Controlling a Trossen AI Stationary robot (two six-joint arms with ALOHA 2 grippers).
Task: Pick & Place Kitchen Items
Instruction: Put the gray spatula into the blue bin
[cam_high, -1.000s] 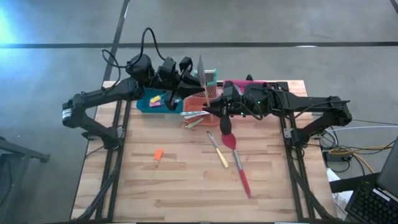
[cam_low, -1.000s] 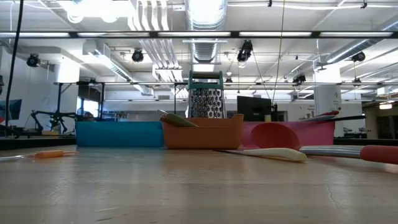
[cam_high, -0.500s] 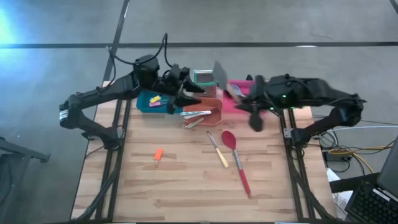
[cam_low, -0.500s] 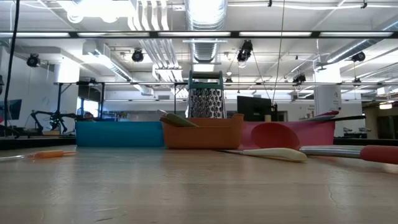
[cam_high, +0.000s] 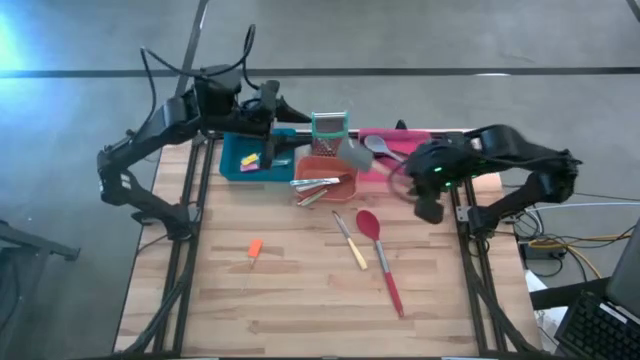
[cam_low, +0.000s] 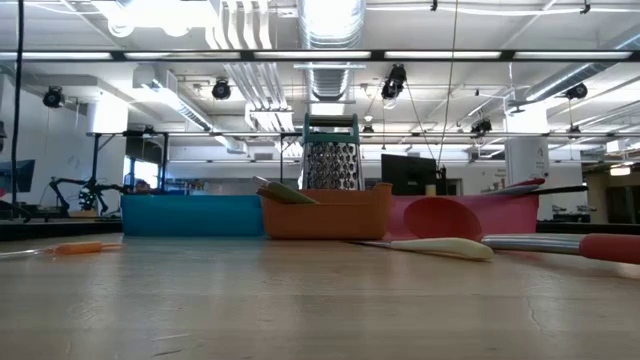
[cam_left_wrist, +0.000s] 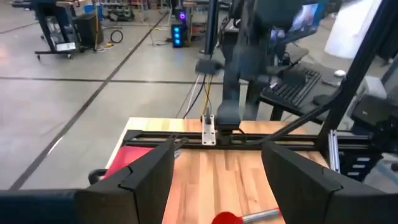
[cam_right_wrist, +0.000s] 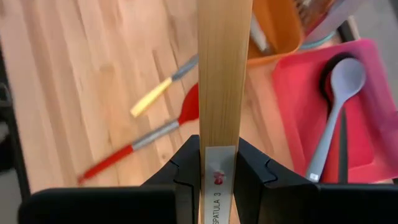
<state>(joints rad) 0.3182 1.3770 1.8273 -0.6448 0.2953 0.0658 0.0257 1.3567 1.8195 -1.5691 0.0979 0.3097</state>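
My right gripper (cam_high: 428, 200) hangs above the table's right side, shut on a wooden-handled spatula (cam_right_wrist: 224, 74). The spatula's grey head (cam_high: 352, 153) hovers over the bins. Near the far left, above the blue bin (cam_high: 250, 155), my left gripper (cam_left_wrist: 217, 180) is open and has nothing between its fingers. On the bare table lie a red spoon (cam_high: 378, 255), a yellow-handled tool (cam_high: 350, 240) and a short orange tool (cam_high: 254, 248). A grey spoon (cam_right_wrist: 339, 93) rests in the pink bin (cam_right_wrist: 292, 124). My right gripper pinches the spatula's wooden handle between its two fingers, at the labelled end (cam_right_wrist: 219, 140). The fingers (cam_right_wrist: 186, 180) slant down from the table's right side. The handle runs on out past the fingertips, and the whole spatula is lifted clear of the table.
Along the far edge the blue bin, the orange bin (cam_high: 325, 175) holding cutlery and the pink bin stand side by side. A teal-rimmed grater (cam_high: 328, 128) stands behind the orange bin. The wooden table top (cam_high: 300, 300) lies bare toward the near edge.
My left gripper has opened, tipped up and drawn back from the orange bin toward the far left. My right gripper has swung toward the table's right edge and tipped downward. It has carried the spatula along, and the grey head has moved from above the grater toward the right.
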